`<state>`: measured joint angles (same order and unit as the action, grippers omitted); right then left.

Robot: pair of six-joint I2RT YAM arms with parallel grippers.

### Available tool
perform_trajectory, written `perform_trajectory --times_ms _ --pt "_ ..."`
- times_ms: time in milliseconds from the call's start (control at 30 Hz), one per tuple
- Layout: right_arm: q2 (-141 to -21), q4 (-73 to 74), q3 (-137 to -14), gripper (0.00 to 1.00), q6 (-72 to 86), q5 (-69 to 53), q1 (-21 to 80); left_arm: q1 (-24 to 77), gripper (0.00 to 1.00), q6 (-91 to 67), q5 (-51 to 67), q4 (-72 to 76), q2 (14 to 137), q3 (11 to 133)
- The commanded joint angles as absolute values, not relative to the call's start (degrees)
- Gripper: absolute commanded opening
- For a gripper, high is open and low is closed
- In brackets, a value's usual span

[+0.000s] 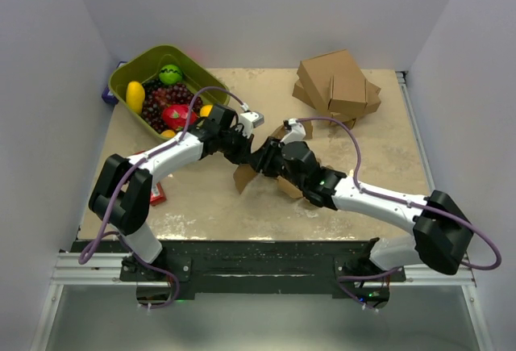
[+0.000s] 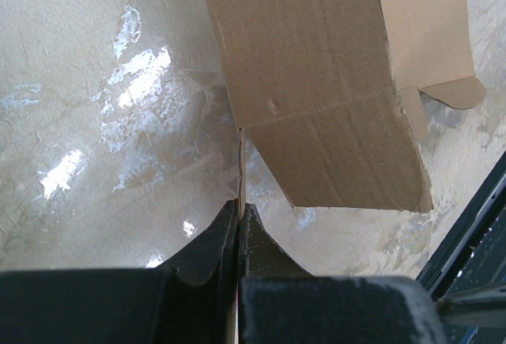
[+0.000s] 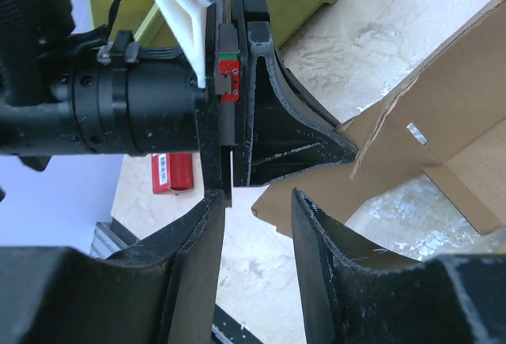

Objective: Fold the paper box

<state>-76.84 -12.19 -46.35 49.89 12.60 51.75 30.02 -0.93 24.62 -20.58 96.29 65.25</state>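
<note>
The paper box (image 1: 243, 178) is a brown cardboard piece of creased panels, partly raised off the table between the two arms at mid table. My left gripper (image 1: 244, 148) is shut on a thin edge of the box; in the left wrist view the jaws (image 2: 239, 206) pinch that edge, and a wide panel (image 2: 316, 83) hangs beyond it. My right gripper (image 1: 262, 160) faces the left one at close range. Its fingers (image 3: 257, 198) stand apart, a corner of the box panel (image 3: 411, 138) lies just beyond the gap, and nothing is pinched.
A green tub (image 1: 133, 73) of fruit stands at the back left. A cluster of larger brown cartons (image 1: 339, 85) sits at the back right. A red packet (image 1: 157, 194) lies near the left arm and also shows as a red packet (image 3: 172, 172) in the right wrist view.
</note>
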Motion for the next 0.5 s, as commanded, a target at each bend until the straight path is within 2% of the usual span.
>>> perform_trajectory --times_ms 0,467 --pt "-78.1 -14.5 -50.4 0.44 48.1 17.3 51.8 29.8 0.00 -1.2 25.0 -19.8 94.5 66.4" --pt "-81.0 -12.4 -49.7 0.46 45.4 19.7 46.5 29.8 0.00 -0.4 25.2 -20.0 94.1 66.2"
